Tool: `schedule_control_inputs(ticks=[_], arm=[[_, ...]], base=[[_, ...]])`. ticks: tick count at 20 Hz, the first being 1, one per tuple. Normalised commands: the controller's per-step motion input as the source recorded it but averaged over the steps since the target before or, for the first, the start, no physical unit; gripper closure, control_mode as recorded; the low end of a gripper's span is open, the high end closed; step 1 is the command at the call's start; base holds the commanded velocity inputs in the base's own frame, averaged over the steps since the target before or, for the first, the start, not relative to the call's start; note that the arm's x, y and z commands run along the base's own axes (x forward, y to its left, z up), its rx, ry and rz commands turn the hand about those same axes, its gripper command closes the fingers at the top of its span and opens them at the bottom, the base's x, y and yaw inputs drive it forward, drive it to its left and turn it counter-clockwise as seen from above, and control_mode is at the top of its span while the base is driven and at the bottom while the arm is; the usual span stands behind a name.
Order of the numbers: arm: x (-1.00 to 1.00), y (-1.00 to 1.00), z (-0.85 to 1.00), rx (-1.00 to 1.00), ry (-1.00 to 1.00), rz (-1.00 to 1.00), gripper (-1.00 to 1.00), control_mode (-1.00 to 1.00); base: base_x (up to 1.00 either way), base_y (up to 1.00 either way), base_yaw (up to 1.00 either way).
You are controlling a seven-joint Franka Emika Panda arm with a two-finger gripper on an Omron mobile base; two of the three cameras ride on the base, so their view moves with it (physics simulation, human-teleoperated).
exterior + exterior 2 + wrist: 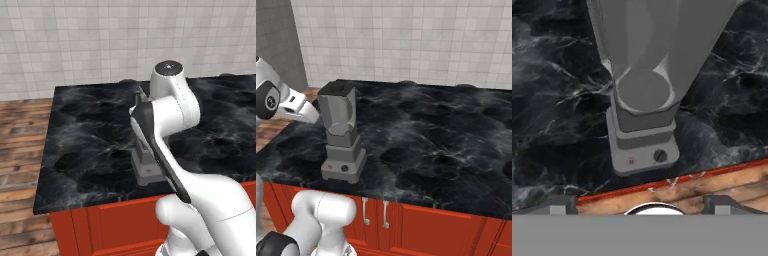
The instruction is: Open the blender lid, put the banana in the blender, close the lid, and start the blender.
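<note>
"Black marble with white veins, that's the counter [446,145] I have under the cameras, on red cabinets [426,225]. Do you see the blender?"

"Yes. From my right base camera the blender [342,135] stands upright near the counter's front edge, towards its left end. The blender lid [337,89] sits on the jar's rim, so the jar is closed."

"And the controls?"

"My hand camera looks down the jar at the stepped base; the red button [631,161] and black knob [660,156] face the front edge, the wooden floor [722,187] showing beyond it."

"The gripper?"

"The gripper [640,202] has its two fingertips far apart at the bottom corners of that picture, nothing between them, in front of the blender. In the left base view the arm [170,115] hides most of the blender, so I think the grey block at the front edge is its base."
</note>
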Motion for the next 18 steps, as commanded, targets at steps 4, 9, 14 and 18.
schedule_control_inputs(ticks=[4,9,14,18], arm=[[-0.29,0.58,-0.89,-0.41,0.10,-0.12,-1.00,-1.00],[0.00,0.24,-0.43,-0.31,0.36,-0.02,-1.00,-1.00],[0.08,-0.04,-0.35,-0.09,0.22,-0.06,-1.00,-1.00],[0.25,-0.19,-0.38,-0.04,0.01,-0.02,-1.00,-1.00]], base=[[0.00,0.00,0.00],[0.00,0.00,0.00],[0.00,0.00,0.00],[0.00,0.00,0.00]])
